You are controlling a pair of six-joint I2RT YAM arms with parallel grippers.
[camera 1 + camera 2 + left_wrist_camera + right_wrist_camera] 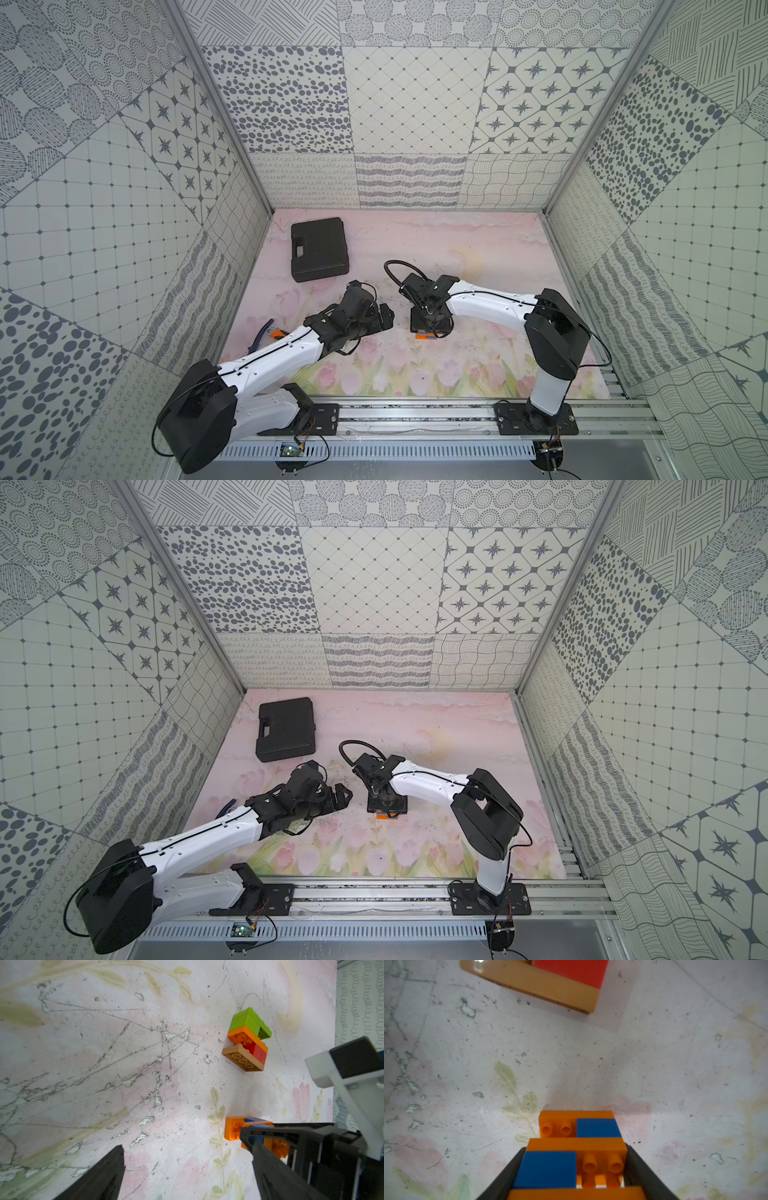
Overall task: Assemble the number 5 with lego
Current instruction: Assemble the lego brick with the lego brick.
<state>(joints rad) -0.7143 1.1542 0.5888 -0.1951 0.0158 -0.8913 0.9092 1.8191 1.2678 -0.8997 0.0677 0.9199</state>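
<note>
Your right claw (576, 1149) is clamped on the sides of the orange-and-blue lego stack (233, 1129), low over the bench (415, 249) near its middle. You cannot tell from these views whether the stack rests on the surface or hangs just above it. In the right wrist view the stack shows three orange oblongs with a blue square between each pair, one square set to one side and the next to the other. I judge that zigzag to be the figure itself, so the building looks nearly or wholly done, though it reads as a 5 from one face only. Your left claw (187, 1146) stands wide apart and empty, near the stack. A second clump (247, 1041) of green, orange, red and brown bricks lies apart from the stack, unjoined. What is left, as I read it: press the joints home, lay the stack flat, let go
</note>
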